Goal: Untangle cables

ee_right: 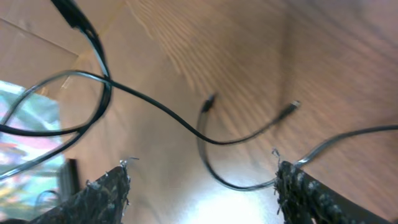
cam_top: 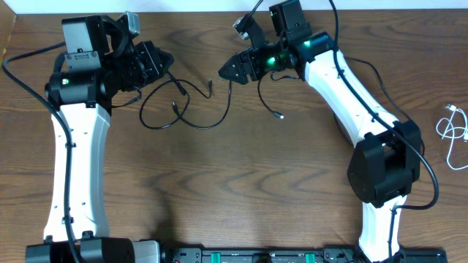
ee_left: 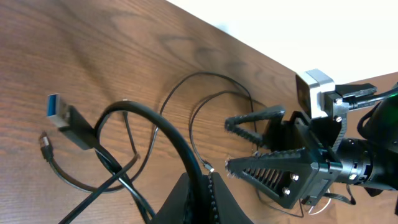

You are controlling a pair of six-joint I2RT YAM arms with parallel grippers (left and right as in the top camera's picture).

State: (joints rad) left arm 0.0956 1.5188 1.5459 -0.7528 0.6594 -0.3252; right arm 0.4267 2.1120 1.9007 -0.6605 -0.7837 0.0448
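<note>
Thin black cables (cam_top: 183, 104) lie looped and crossed on the wooden table between the two arms. My left gripper (cam_top: 165, 67) is shut on a black cable (ee_left: 163, 134), which arcs out of the jaws in the left wrist view (ee_left: 208, 179); a cord with a blue USB plug (ee_left: 60, 107) lies beside it. Facing the left one, my right gripper (cam_top: 224, 72) is open just above the tangle, with nothing between its fingers (ee_right: 202, 180). Thin black cords (ee_right: 186, 127) run under it. Another plug end (cam_top: 278, 115) lies below the right gripper. A white cable (cam_top: 455, 131) lies coiled at the far right.
The right arm's open fingers (ee_left: 255, 119) show close in the left wrist view. The table's back edge (cam_top: 205, 10) runs just behind both grippers. Bare wood (cam_top: 241, 190) stretches between the arm bases toward the front.
</note>
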